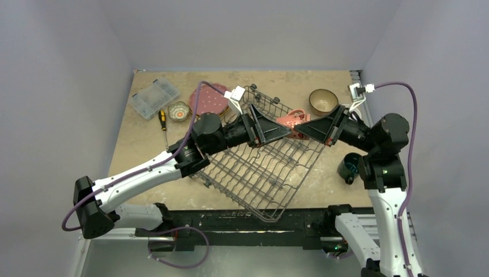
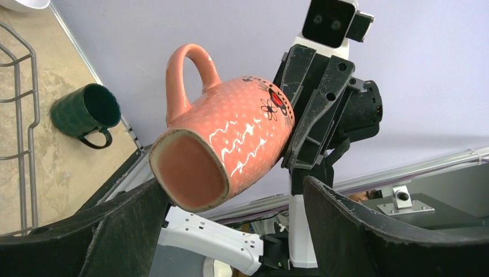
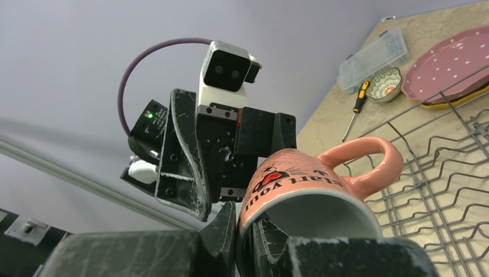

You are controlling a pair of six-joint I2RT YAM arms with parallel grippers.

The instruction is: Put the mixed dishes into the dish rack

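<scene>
The red-and-white mug (image 1: 293, 120) hangs on its side in the air above the grey wire dish rack (image 1: 262, 170). My right gripper (image 1: 308, 128) is shut on its rim, one finger inside and one outside (image 3: 248, 231); the mug (image 3: 314, 184) has its handle toward the back. My left gripper (image 1: 282, 130) is open, its jaws standing wide on either side of the mug's base (image 2: 230, 138). On the table lie the pink dotted plate (image 1: 210, 101) on a yellow plate, the small floral bowl (image 1: 179, 111), the brown bowl (image 1: 323, 101) and the dark teal mug (image 1: 349, 168).
A clear plastic box (image 1: 154, 97) and a screwdriver (image 1: 163, 121) lie at the far left. The rack sits askew, its near corner close to the table's front edge. The teal mug (image 2: 86, 112) stands upright right of the rack, by the right arm.
</scene>
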